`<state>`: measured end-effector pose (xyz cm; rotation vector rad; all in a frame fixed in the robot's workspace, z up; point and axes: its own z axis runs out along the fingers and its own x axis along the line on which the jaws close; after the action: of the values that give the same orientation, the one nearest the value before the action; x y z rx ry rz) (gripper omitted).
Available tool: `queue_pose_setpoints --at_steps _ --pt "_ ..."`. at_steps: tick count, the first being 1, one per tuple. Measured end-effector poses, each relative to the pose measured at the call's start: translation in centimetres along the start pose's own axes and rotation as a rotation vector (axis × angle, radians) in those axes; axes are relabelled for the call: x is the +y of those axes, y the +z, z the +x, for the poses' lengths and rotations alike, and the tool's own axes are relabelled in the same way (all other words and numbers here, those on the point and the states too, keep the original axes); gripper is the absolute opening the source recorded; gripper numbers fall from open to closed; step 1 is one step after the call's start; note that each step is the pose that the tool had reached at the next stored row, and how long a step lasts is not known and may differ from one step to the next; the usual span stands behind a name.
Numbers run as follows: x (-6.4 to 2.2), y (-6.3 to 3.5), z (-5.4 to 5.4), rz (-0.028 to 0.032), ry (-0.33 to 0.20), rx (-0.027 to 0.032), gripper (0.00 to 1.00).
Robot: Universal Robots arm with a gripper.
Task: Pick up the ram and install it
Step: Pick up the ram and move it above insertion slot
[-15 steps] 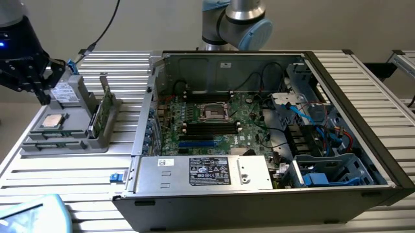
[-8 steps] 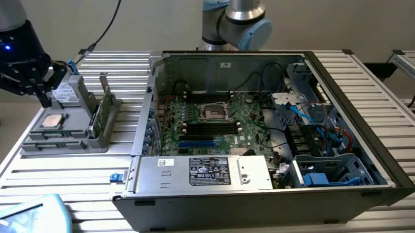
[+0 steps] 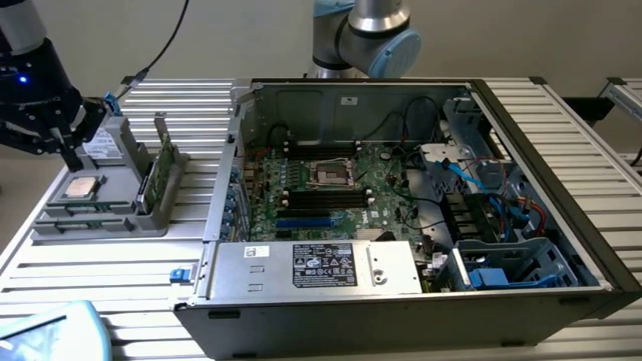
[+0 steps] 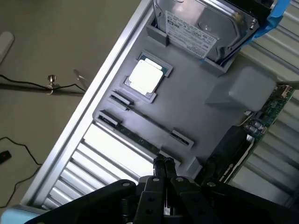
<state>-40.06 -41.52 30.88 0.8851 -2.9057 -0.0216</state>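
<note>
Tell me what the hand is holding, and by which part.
Nothing: the hand is shut and empty, poised above the gray tray.

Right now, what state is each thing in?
gripper, shut, empty, above the fixture.
ram, on edge in its fixture slot, not gripped.
processor, flat in its fixture pocket.
hard drive, standing in its fixture holder.
computer case, open, motherboard exposed.

We see an open computer case (image 3: 401,327) at the centre of the exterior view, housing a motherboard (image 3: 386,214) and, below it, a labelled power supply (image 3: 321,265). At left, a grey parts holder (image 3: 116,189) on the slatted table (image 3: 101,274) carries a square processor (image 3: 80,187) and a hard drive (image 4: 201,23).
</note>
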Motion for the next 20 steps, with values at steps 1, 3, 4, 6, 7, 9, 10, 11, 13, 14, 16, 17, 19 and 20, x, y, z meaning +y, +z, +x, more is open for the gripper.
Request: queue_pose_setpoints --at_steps 1,3,4,6,7,9,10,11,13,14,16,17,19,20 --pt "0.0 0.09 0.0 0.002 -0.018 0.0004 0.1" --pt "-0.02 0.29 0.0 0.0062 -0.055 0.0011 0.1" --pt "-0.02 0.38 0.0 0.008 -0.072 0.0015 0.1" --pt "-0.03 0.59 -0.1 0.012 -0.11 0.0026 0.1" --pt "-0.03 0.69 -0.1 0.014 -0.128 0.003 0.1" --pt "-0.04 0.88 -0.1 0.0177 -0.164 0.0041 0.1" --pt "-0.05 0.98 -0.1 0.0196 -0.182 0.0046 0.1" --pt "-0.05 1.08 -0.1 0.0214 -0.2 0.0052 0.1" --pt "-0.06 1.26 -0.1 0.0251 -0.236 0.0064 0.1" --pt "-0.06 1.37 -0.1 0.0269 -0.254 0.0068 0.1" --pt "-0.07 1.56 -0.2 0.0307 -0.291 0.0081 0.1" --pt "-0.07 1.66 -0.2 0.0324 -0.308 0.0086 0.1" --pt "-0.08 1.85 -0.2 0.0357 -0.345 0.0096 0.1" --pt "-0.09 1.94 -0.2 0.0371 -0.363 0.01 0.1"
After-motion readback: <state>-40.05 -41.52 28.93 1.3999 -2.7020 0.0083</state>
